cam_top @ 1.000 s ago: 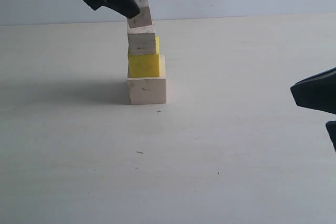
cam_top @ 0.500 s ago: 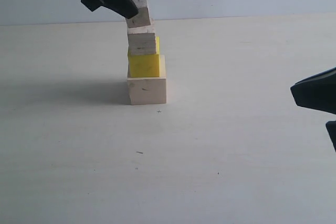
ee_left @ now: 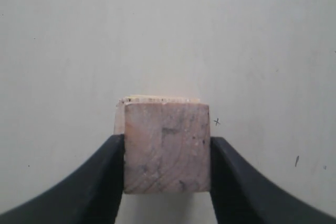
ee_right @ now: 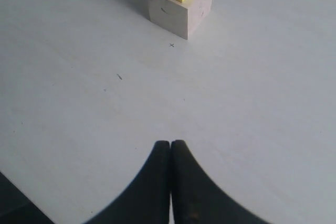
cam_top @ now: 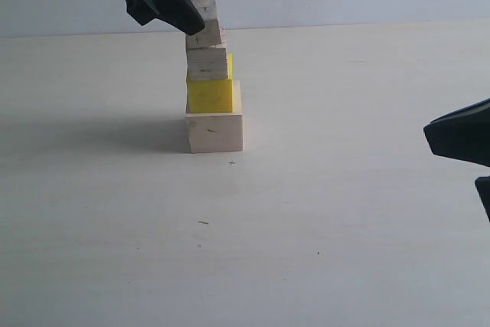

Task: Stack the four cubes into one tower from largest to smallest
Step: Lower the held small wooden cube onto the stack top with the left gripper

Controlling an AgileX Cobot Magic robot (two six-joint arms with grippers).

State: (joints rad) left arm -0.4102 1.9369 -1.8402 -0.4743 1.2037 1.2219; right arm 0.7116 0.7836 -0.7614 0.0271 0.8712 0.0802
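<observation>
Left claw [ee_left: 167, 155] clamps the small cube [cam_top: 206, 24], tilted, over the grainy cube [cam_top: 207, 63]; released askew, it could slide off or topple the tower [cam_top: 210, 96]. Right claw [ee_right: 170, 148] is together.

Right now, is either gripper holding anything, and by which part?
The left gripper holds the small cube, pinched between its fingers on two opposite side faces. The right gripper is shut and holds nothing.

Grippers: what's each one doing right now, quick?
Left gripper: closed on the small pale wooden cube.
Right gripper: shut, holding nothing.
</observation>
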